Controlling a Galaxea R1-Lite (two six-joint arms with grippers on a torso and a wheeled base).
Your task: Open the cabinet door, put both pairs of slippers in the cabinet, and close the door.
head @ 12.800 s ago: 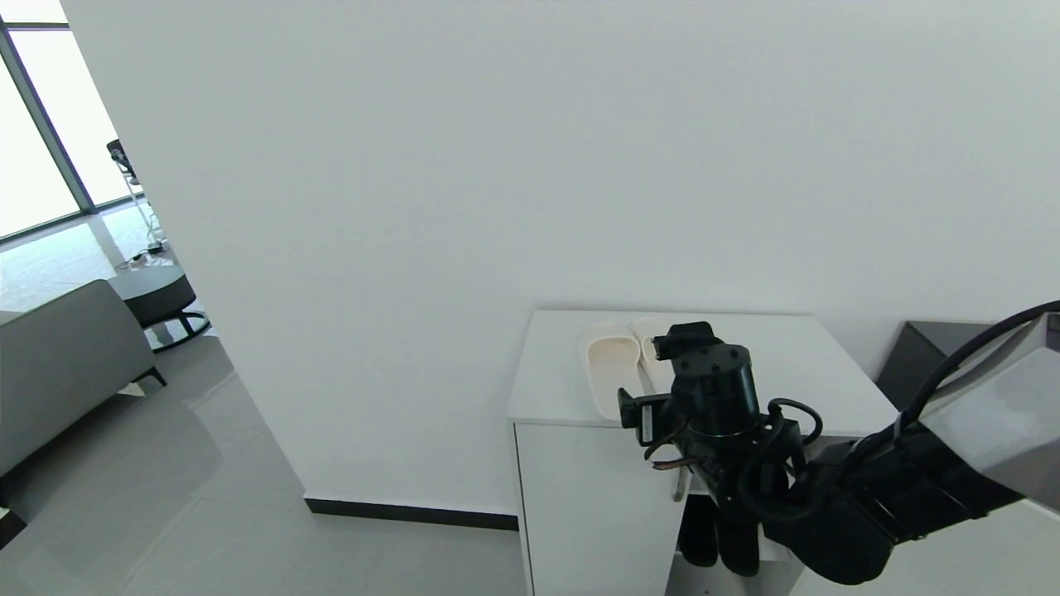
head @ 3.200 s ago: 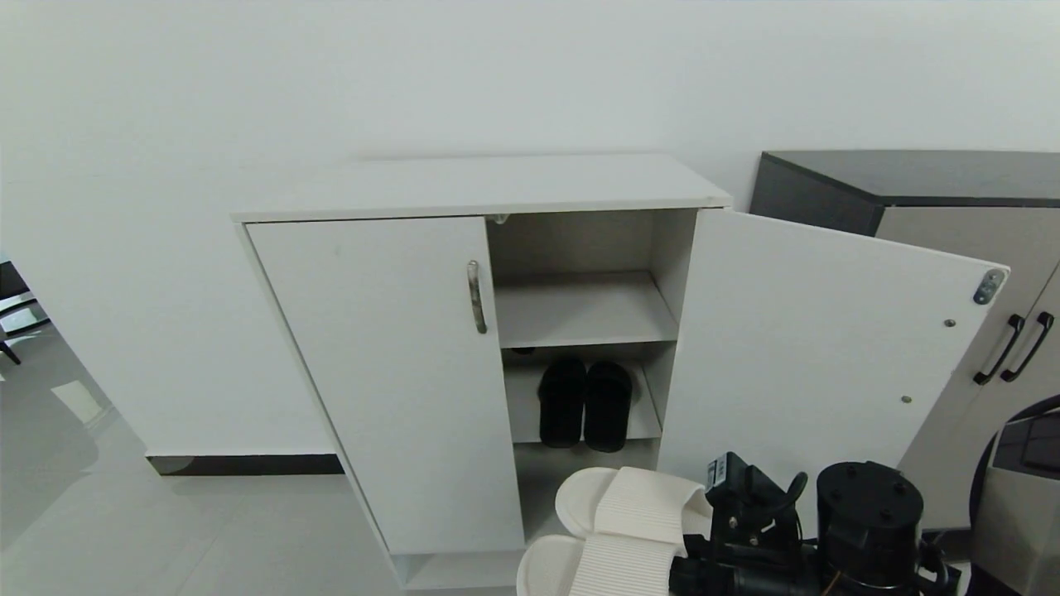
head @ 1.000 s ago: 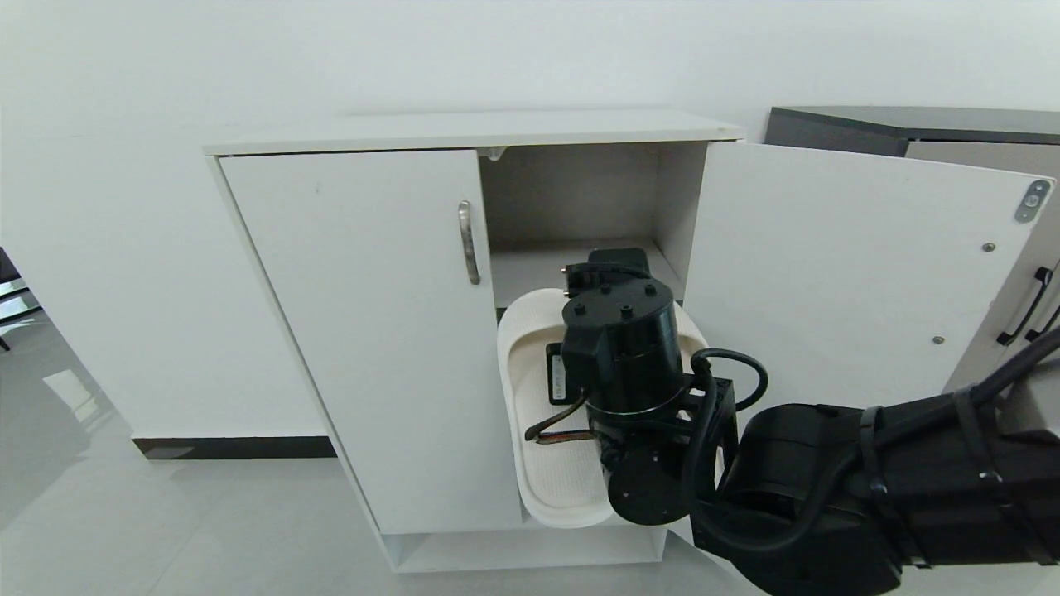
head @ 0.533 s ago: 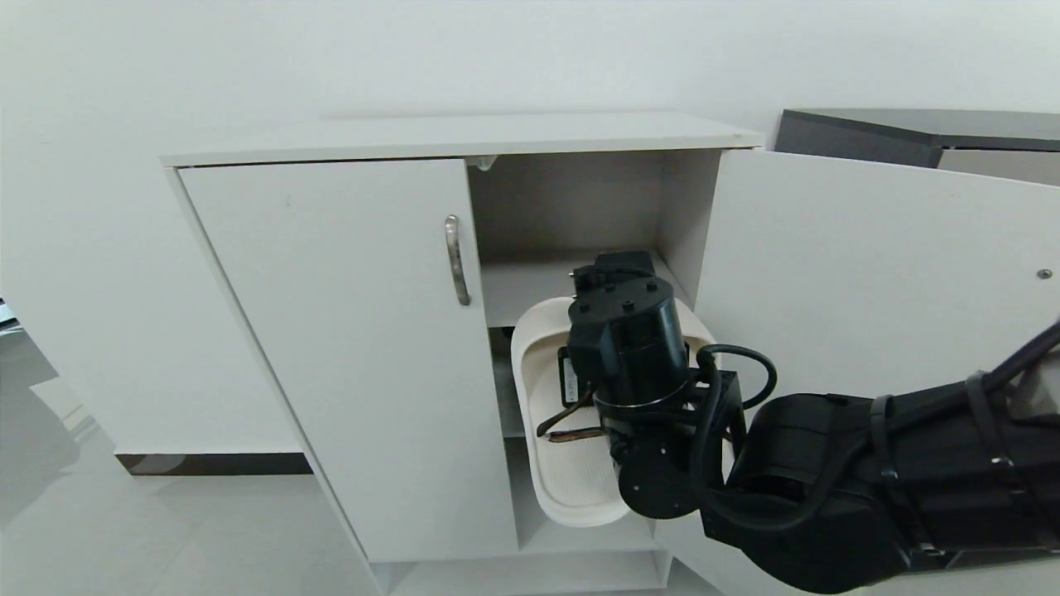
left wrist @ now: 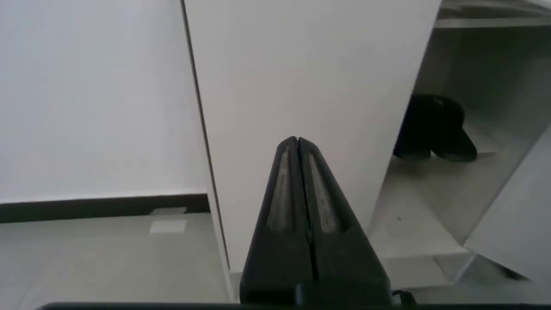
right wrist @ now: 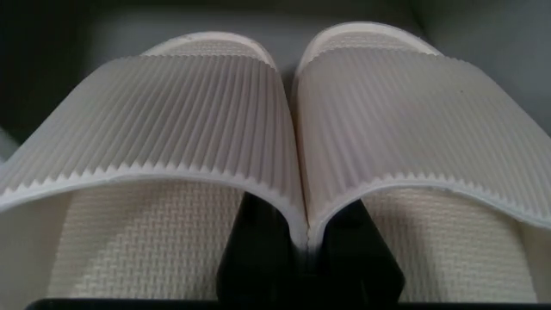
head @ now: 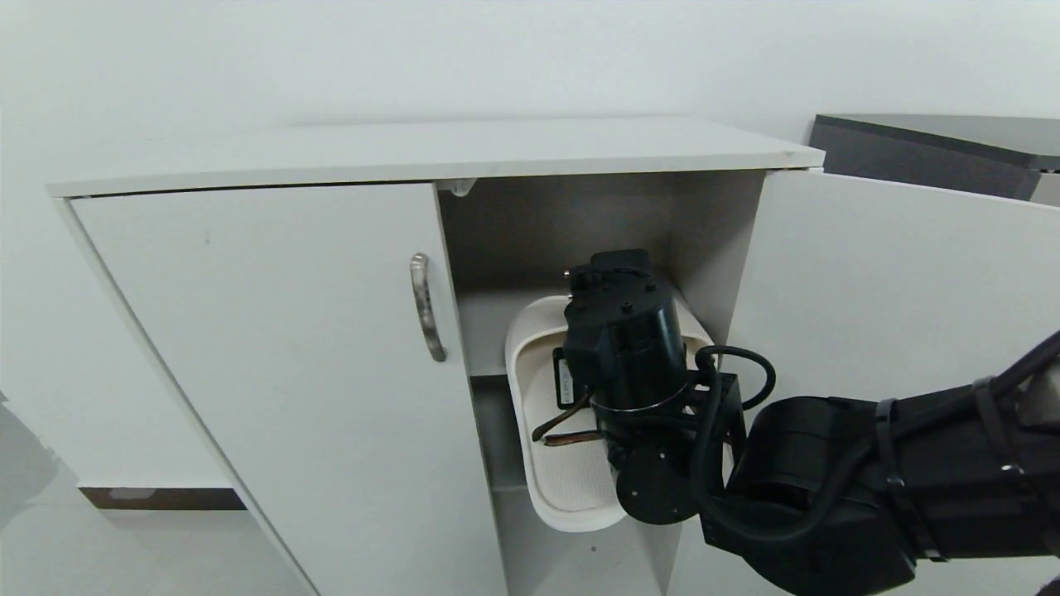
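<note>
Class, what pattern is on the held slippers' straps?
Cream-white slippers, finely ridged straps; best in right wrist view.

Right arm (head: 828,488) outstretched, right gripper (right wrist: 306,245) clamped on 2 white slippers (right wrist: 172,112); left gripper (left wrist: 298,151) fingers (left wrist: 280,198) flush together (tip to base).

The white 2-door cabinet (head: 431,153) has its right door (head: 894,290) swung open. The pair of cream ribbed-strap rubber slippers (right wrist: 189,120), side by side and pinched by the right gripper (right wrist: 306,232), points toes-first into the upper shelf. The pair of black slippers (left wrist: 435,129) rests on a lower shelf.
</note>
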